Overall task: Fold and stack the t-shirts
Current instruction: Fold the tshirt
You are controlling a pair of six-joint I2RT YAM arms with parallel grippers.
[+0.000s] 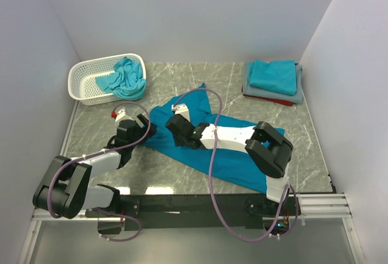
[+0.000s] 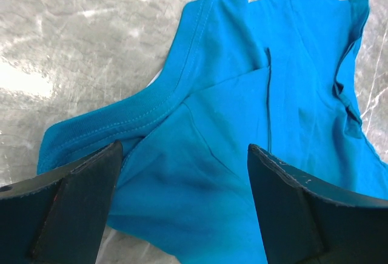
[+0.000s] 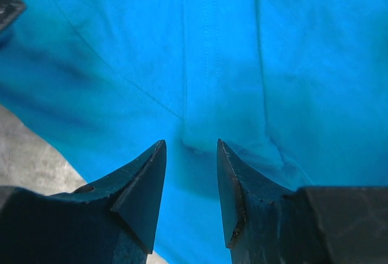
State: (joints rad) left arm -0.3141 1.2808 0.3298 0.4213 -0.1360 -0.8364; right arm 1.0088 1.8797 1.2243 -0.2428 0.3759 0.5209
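A teal-blue t-shirt (image 1: pixel 233 155) lies spread across the middle of the table, its collar end toward the left. My left gripper (image 1: pixel 147 127) is open just above the shirt's left edge; the left wrist view shows the collar (image 2: pixel 130 118) and a sleeve between the wide jaws (image 2: pixel 185 155). My right gripper (image 1: pixel 171 124) is partly open and closing, low over the same shirt near a folded hem strip (image 3: pixel 224 82), with nothing held (image 3: pixel 191 148). A folded stack (image 1: pixel 274 81) of teal, grey and red shirts sits at the back right.
A white lattice basket (image 1: pixel 88 79) at the back left holds crumpled turquoise shirts (image 1: pixel 126 76). White walls close in the table on the left, back and right. Bare marble table (image 1: pixel 151 170) shows in front of the shirt.
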